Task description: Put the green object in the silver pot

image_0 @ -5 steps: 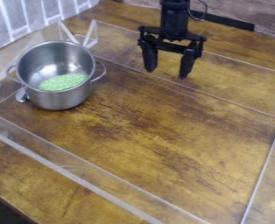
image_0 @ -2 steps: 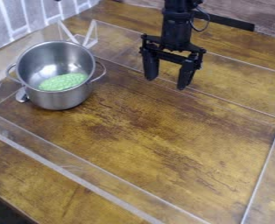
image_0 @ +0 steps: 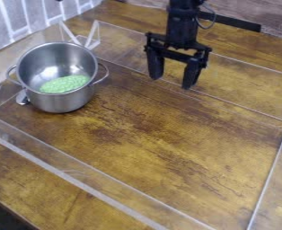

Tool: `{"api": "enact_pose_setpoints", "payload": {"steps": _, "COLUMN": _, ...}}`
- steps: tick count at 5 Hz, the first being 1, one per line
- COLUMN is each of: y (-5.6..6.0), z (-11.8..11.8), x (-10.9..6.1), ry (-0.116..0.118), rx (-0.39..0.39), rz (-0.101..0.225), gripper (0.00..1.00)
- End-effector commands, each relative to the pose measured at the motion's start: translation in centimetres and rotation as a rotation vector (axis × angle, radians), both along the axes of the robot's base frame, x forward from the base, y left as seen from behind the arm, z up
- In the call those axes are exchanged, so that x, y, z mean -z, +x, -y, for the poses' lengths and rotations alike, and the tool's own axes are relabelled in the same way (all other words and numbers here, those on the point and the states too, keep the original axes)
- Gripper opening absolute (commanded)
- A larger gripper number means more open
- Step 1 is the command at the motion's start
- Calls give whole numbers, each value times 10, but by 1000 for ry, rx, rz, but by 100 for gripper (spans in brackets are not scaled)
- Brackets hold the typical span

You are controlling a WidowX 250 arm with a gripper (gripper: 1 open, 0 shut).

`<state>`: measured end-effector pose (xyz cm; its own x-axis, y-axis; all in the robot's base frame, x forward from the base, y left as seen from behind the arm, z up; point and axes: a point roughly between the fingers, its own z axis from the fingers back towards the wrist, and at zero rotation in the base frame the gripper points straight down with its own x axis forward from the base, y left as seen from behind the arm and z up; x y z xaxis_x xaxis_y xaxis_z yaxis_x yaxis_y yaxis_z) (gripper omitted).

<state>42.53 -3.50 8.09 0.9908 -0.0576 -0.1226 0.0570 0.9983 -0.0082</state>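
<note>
The silver pot (image_0: 57, 76) stands on the wooden table at the left, round and shiny with small side handles. Inside it, on the bottom, lies the green object (image_0: 63, 84), a flat light-green oval. My gripper (image_0: 171, 76) hangs at the upper middle, well to the right of the pot, pointing straight down well above the tabletop. Its two black fingers (image_0: 189, 75) stand apart and open, with nothing between them.
Clear acrylic walls (image_0: 83, 189) fence the wooden table (image_0: 168, 144) along the front, left and right. A white tiled wall stands at the back left behind the pot.
The gripper has moved down a little. The pot and the green object have not moved.
</note>
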Motion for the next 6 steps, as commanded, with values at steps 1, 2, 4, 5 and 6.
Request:
{"api": "enact_pose_setpoints", "payload": {"steps": 1, "y": 9, "z": -14, "x": -24, "ry": -2, "rx": 24, "rz": 62, "gripper": 100}}
{"api": "enact_pose_setpoints", "payload": {"steps": 2, "y": 8, "z": -20, "x": -4, "ry": -2, "rx": -14, "rz": 35, "gripper": 100}}
{"api": "enact_pose_setpoints", "payload": {"steps": 4, "y": 1, "z": -28, "x": 21, "ry": 2, "rx": -52, "rz": 11, "gripper": 100}}
{"api": "enact_pose_setpoints", "payload": {"steps": 5, "y": -6, "z": -28, "x": 21, "ry": 3, "rx": -54, "rz": 15, "gripper": 0}}
{"api": "enact_pose_setpoints", "payload": {"steps": 6, "y": -13, "z": -28, "x": 19, "ry": 5, "rx": -51, "rz": 21, "gripper": 0}}
